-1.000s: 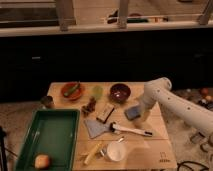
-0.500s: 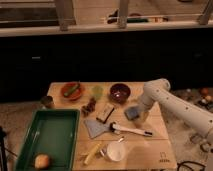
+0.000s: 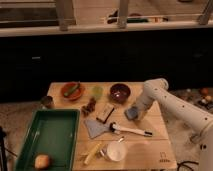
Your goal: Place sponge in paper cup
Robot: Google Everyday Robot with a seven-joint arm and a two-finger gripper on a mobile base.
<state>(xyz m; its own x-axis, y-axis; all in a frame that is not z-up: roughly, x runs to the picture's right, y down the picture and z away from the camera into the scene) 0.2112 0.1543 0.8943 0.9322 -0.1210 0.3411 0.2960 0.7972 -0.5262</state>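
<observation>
The sponge point(image 3: 131, 113) is a small blue-grey block on the right half of the wooden table point(image 3: 160, 145). My gripper point(image 3: 136, 109) is at the end of the white arm point(image 3: 167, 100), right at the sponge and covering its upper right side. The paper cup point(image 3: 116, 151) is short and white and stands near the table's front edge. It is to the front left of the sponge and well apart from it.
A white-handled brush point(image 3: 131, 130) lies between the sponge and the cup. A grey-blue sheet point(image 3: 96, 127), a small box point(image 3: 105, 113), a maroon bowl point(image 3: 120, 92), a green cup point(image 3: 97, 91), an orange plate point(image 3: 72, 90) and a dark metal cup point(image 3: 47, 101) lie around. A green tray point(image 3: 47, 135) is at the left.
The arm's elbow has shifted slightly to the left. The gripper and the sponge stay at nearly the same spot.
</observation>
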